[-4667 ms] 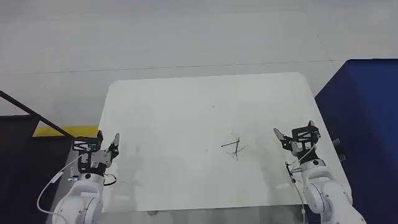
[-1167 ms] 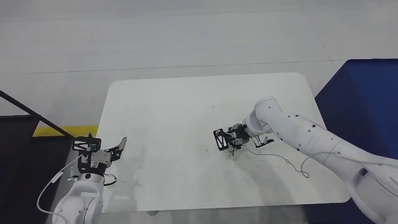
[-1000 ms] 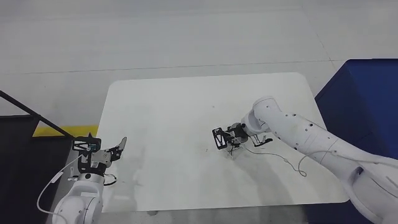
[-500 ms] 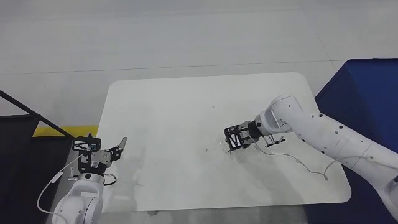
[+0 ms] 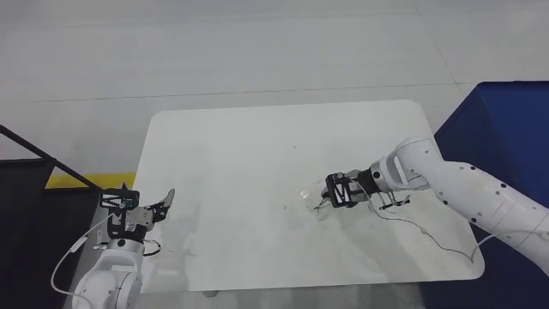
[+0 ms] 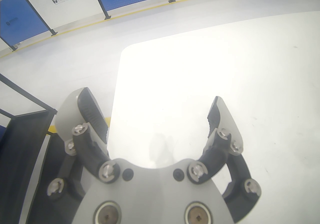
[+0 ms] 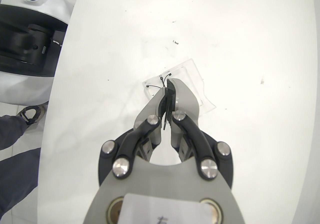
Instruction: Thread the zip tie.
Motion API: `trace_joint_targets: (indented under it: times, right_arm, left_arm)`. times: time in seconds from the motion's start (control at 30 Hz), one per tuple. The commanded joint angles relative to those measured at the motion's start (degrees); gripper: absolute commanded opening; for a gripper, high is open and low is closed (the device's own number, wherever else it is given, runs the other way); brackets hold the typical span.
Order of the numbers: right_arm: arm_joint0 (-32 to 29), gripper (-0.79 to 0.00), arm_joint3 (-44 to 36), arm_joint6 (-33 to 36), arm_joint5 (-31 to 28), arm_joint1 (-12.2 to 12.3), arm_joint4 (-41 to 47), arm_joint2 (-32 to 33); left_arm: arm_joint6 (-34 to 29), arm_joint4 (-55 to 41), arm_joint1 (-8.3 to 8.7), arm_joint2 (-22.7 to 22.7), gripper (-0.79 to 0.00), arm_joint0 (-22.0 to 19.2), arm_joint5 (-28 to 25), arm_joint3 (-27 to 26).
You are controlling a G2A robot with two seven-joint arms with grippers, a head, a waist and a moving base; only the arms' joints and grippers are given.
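Two grippers, one table (image 7: pixel 225 34): right gripper (image 7: pixel 167 84) tight around a black zip tie (image 7: pixel 162 79), left gripper (image 6: pixel 151 94) wide apart, empty.

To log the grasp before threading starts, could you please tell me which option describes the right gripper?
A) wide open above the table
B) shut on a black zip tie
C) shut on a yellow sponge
B: in the right wrist view the right gripper is shut, with the black zip tie pinched between its fingers above a clear plastic bag.
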Motion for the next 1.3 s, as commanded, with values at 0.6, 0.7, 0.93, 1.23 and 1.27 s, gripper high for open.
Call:
trace_joint_targets:
  times: [0.6,0.7,0.93,1.23,1.27]
  right_arm:
    - [3.4,-0.557,11.4,18.8,-1.9,-11.2,10.1,-2.2]
    - [4.0,-0.557,13.8,19.3,-1.9,-13.3,10.8,-2.8]
    - [5.7,-0.606,16.3,19.0,-1.9,-15.8,10.1,-4.6]
    - [4.1,-0.628,18.2,27.9,-1.9,-18.5,11.9,-4.8]
    - [4.0,-0.622,18.5,28.6,-1.9,-18.9,12.3,-4.8]
  left_arm:
    - [0.0,0.0,0.00,0.0,0.000,0.0,0.0,0.0]
    - [0.0,0.0,0.00,0.0,0.000,0.0,0.0,0.0]
    - [0.0,0.0,0.00,0.0,0.000,0.0,0.0,0.0]
    - [0.0,0.0,0.00,0.0,0.000,0.0,0.0,0.0]
    - [0.0,0.0,0.00,0.0,0.000,0.0,0.0,0.0]
